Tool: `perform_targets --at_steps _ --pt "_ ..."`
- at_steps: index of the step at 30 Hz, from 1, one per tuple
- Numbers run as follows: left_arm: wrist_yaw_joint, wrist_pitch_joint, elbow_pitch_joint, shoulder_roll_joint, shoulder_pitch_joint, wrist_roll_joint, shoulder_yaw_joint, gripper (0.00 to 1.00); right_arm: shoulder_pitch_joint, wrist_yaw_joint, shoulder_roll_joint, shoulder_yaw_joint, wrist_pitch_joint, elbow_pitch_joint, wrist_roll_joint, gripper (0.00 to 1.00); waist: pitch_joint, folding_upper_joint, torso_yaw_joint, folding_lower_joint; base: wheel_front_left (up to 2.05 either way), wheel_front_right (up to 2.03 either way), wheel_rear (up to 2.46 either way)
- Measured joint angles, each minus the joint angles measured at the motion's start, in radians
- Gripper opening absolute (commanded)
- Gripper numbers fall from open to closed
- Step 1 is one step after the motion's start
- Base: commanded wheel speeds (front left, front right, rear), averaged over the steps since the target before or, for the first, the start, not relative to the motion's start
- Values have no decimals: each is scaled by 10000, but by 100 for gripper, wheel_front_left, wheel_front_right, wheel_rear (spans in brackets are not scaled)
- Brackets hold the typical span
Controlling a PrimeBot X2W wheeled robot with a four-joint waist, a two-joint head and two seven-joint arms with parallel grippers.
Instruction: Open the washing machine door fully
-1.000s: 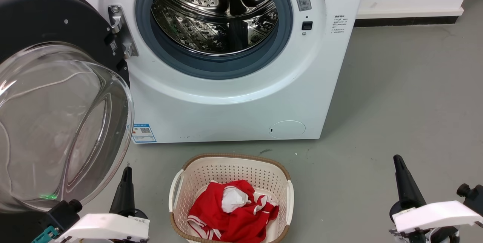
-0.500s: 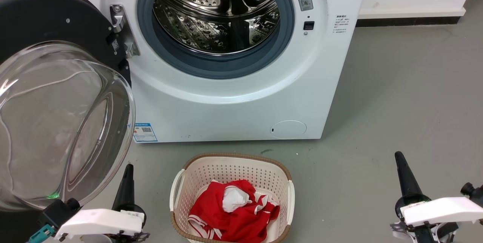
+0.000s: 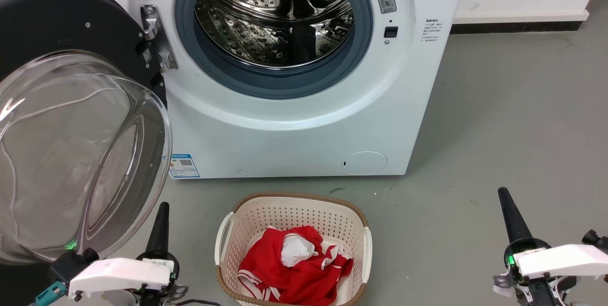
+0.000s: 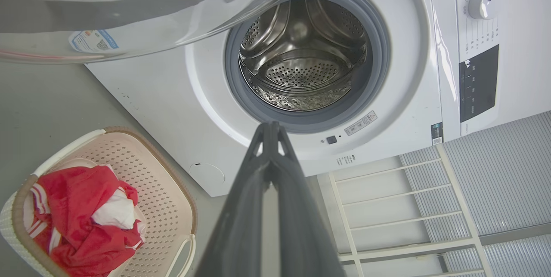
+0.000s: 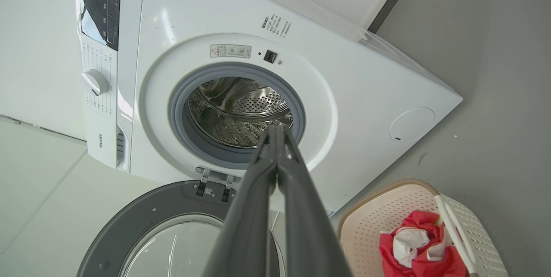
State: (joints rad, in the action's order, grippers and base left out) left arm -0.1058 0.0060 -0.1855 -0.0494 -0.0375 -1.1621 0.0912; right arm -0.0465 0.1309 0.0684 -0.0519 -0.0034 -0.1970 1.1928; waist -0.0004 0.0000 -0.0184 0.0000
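**Door swung wide, both arms idle**

The washing machine door (image 3: 71, 120) hangs swung out to the left of the machine on its hinge (image 3: 154, 40), leaving the steel drum (image 3: 275, 16) fully uncovered. I judge the opening done, with at most a last nudge left. The left gripper (image 3: 163, 211) and right gripper (image 3: 504, 199) sit low and near, fingers pressed together on nothing, neither touching the door. Since a second ago both grippers have turned and shifted a little and the head camera has drifted slightly; the door's angle looks unchanged.

You count: washing machine (image 3: 294, 125) ×1 | washing machine door (image 3: 47, 16) ×1 | steel drum (image 3: 275, 11) ×1 | round white flap (image 3: 364, 163) ×1 | dial (image 4: 483, 1) ×1 | basket (image 3: 294, 196) ×1 | red-and-white cloth heap (image 3: 285, 277) ×1 | grippers ×2: left gripper (image 3: 163, 208), right gripper (image 3: 504, 199)
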Motion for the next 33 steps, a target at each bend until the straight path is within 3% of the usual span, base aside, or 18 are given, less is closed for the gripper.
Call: perform_targets --at_steps 33 --pt "-150 752 -418 -2 -475 -3112 150 0 -366 -2 -4 -261 662 -320 3032 0 23 0 119 0 0 0 0"
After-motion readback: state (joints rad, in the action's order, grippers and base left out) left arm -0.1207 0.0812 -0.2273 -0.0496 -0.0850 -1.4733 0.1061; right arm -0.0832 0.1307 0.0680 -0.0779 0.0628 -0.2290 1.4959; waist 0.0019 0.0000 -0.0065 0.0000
